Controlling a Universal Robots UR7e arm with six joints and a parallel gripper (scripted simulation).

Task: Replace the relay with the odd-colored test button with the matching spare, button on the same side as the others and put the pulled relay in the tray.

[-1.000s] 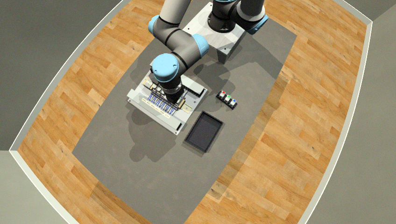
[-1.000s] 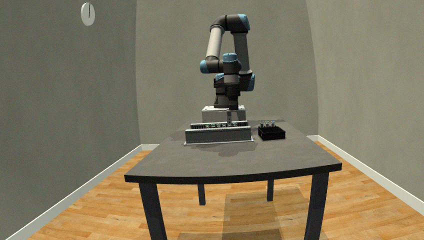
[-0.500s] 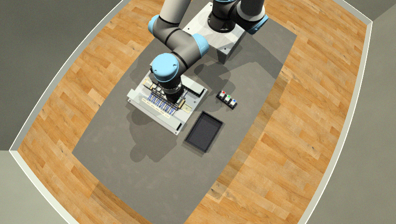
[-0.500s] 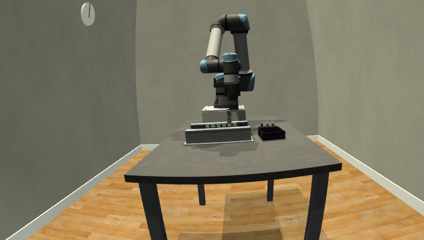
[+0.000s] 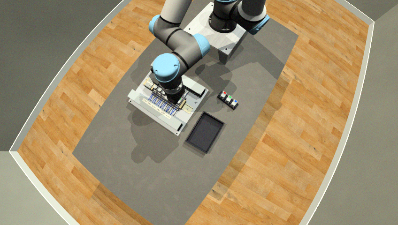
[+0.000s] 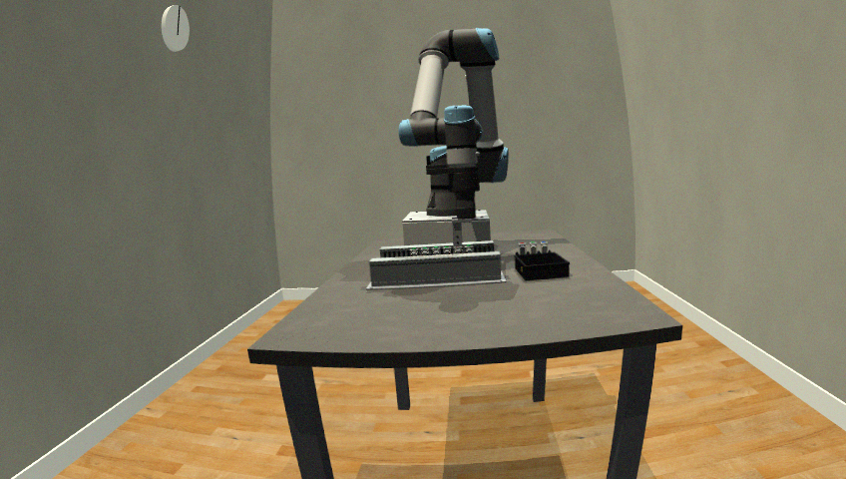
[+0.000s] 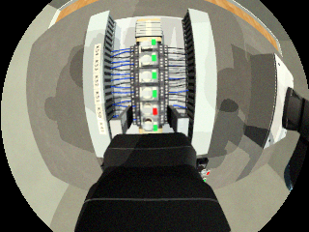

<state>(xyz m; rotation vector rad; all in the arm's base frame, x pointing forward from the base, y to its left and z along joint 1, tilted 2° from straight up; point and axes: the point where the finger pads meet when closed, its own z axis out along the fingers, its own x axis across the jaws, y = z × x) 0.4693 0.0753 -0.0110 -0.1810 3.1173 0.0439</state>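
Black and blocky, the tool [image 5: 175, 101] [image 7: 149, 112] spreads its flat-sided fingers above the row of boxy relays [image 7: 149, 75].

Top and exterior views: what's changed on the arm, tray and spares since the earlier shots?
Nothing visibly changed: the arm, tray and three spares look just as they did, with no pickup or release seen.
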